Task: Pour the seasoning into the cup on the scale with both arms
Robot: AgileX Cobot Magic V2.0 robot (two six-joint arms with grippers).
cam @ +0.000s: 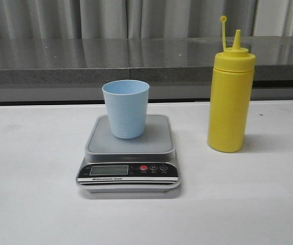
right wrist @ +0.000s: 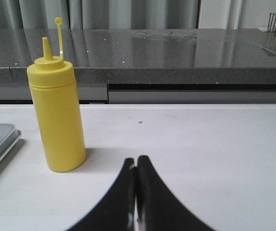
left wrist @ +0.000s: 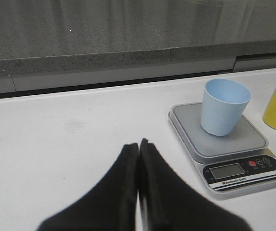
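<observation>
Seasoning first: the tall yellow plastic squeeze bottle [cam: 231,99] is stood upright on the white surface [cam: 34,194], just beside the scale on the robot's right side, not touching it. Its pointed nozzle is uncovered and the small tethered cap [cam: 223,19] is stuck up on its thin strap next to the nozzle.

The small pale blue tapered plastic cup [cam: 126,108] is set upright on the grey platform of the flat digital kitchen scale [cam: 128,153], roughly centred, towards the back. The black front panel with the LCD, red button and two small round buttons is turned to the robot. What the display reads can't be made out.

Neither arm is seen in the front view. The left gripper [left wrist: 138,144] is shown clenched with its black fingers pressed together, nothing held, over bare surface well apart from the scale. Same deal for the right gripper [right wrist: 136,160]: fingers closed tight, nothing held, with the yellow bottle [right wrist: 57,111] near but untouched. A grey stone counter [cam: 136,56] and curtains are seen behind.
</observation>
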